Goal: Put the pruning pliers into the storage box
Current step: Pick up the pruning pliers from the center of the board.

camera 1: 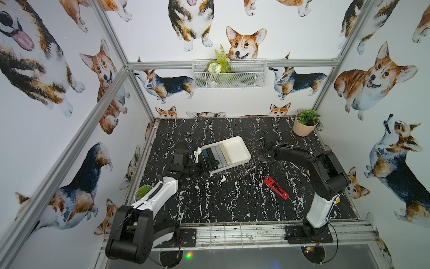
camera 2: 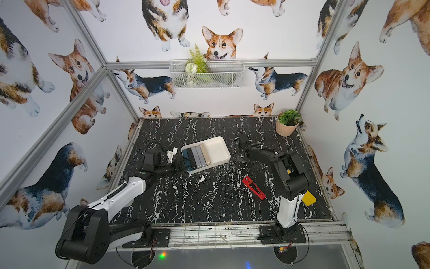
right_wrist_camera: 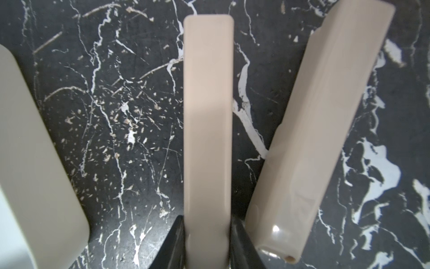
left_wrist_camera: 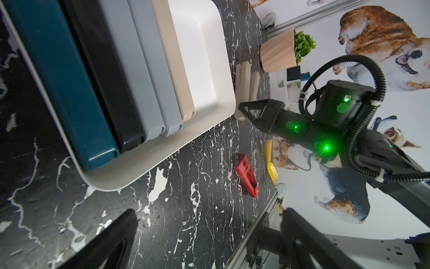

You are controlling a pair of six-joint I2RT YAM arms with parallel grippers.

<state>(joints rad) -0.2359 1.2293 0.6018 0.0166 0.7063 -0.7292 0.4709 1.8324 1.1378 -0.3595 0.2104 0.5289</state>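
Top views hide what the right wrist view shows: our right gripper (right_wrist_camera: 207, 246) pinching a beige bar (right_wrist_camera: 208, 104); our left gripper (left_wrist_camera: 209, 242) is spread beside the tray (left_wrist_camera: 229, 76).

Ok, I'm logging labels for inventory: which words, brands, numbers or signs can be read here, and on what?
None readable. The five bars in the storage box, the red bar, the beige bar in the right claw and the plant pot show plain surfaces; the wallpaper carries only corgi pictures.
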